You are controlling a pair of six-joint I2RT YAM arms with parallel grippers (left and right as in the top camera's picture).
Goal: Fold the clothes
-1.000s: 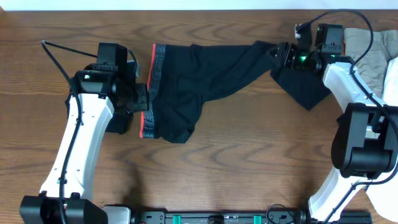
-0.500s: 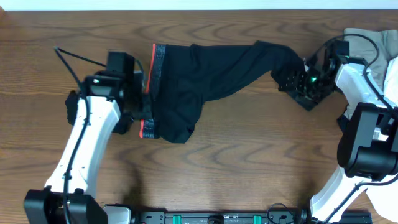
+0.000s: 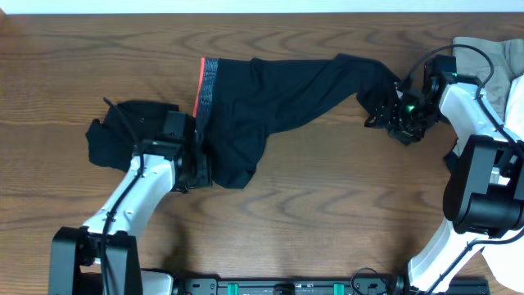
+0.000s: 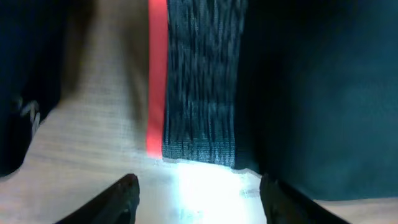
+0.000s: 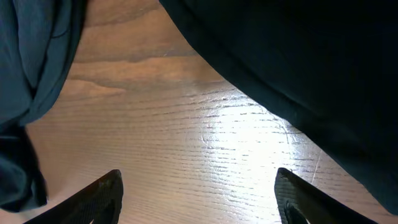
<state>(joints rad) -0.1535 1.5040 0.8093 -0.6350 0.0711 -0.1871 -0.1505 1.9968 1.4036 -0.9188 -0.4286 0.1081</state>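
The black pants [image 3: 270,98] lie spread across the far middle of the table, with the grey waistband edged red-orange [image 3: 202,82] at the left and a leg running right. My left gripper [image 3: 196,170] is open at the waistband's near end. In the left wrist view the grey and red band [image 4: 186,87] lies just ahead of the open jaws [image 4: 199,196], with bare wood between them. My right gripper [image 3: 383,113] is open at the leg's end. In the right wrist view the jaws [image 5: 199,190] are over bare wood with black fabric [image 5: 298,56] beyond.
A separate crumpled black piece [image 3: 123,135] lies left of my left arm. A pile of khaki [image 3: 487,61] and white [image 3: 514,102] clothes sits at the right edge, behind my right arm. The wooden table [image 3: 327,205] shows in front of the pants.
My left arm has swung toward the front, uncovering the black piece at the left. My right gripper dropped from the far edge to the leg's end, and the leg end still lies flat.
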